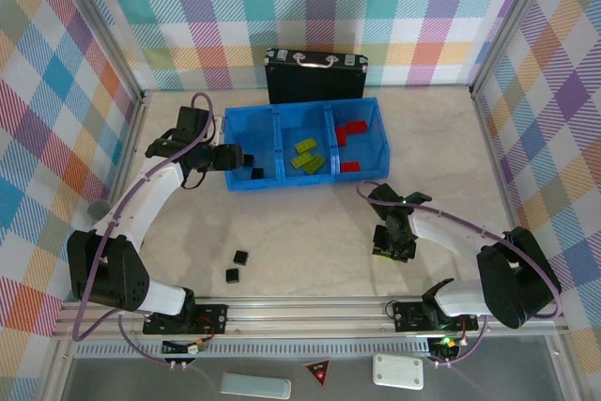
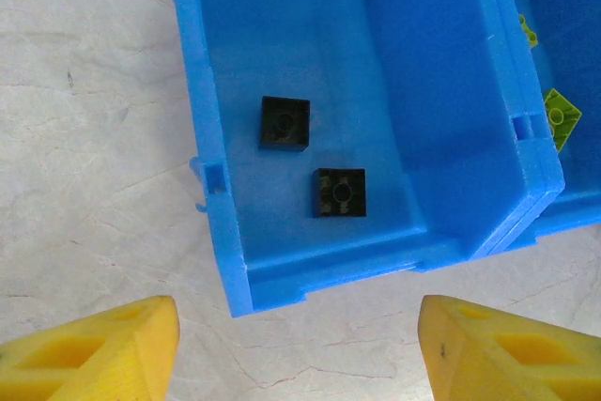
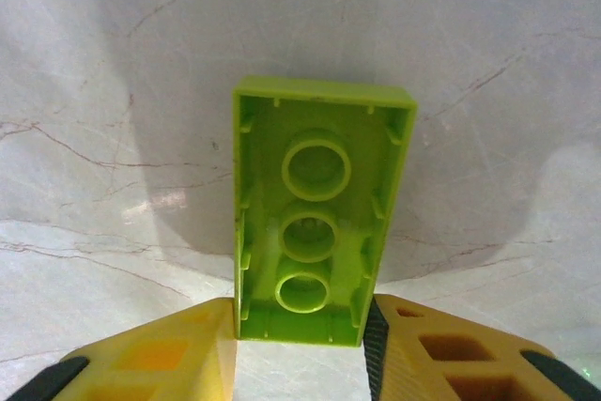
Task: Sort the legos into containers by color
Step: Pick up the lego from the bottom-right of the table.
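Lime brick (image 3: 319, 232) up close, clamped underside-up between the fingers of the right gripper (image 3: 300, 326), with bare table (image 3: 113, 91) under it and the tray (image 1: 305, 185) well apart from it. Left gripper (image 2: 299, 326) was held wide open with nothing in it, right at the tray's near corner. Two black bricks (image 2: 285, 123) were sat in the compartment just ahead of it. Greens (image 1: 306, 155) were found one compartment over, reds (image 1: 355, 134) in the one farthest from it.

So most of it could be called done. The held lime one was not yet dropped in, and two black strays (image 1: 241, 256) were left on the table well behind the left gripper, toward the bases.

Table was done in a pale marble look with thin cracks, plaid cloth (image 1: 56, 91) was hung at the back, left and right, and a black case (image 1: 315, 77) was parked just beyond the tray.
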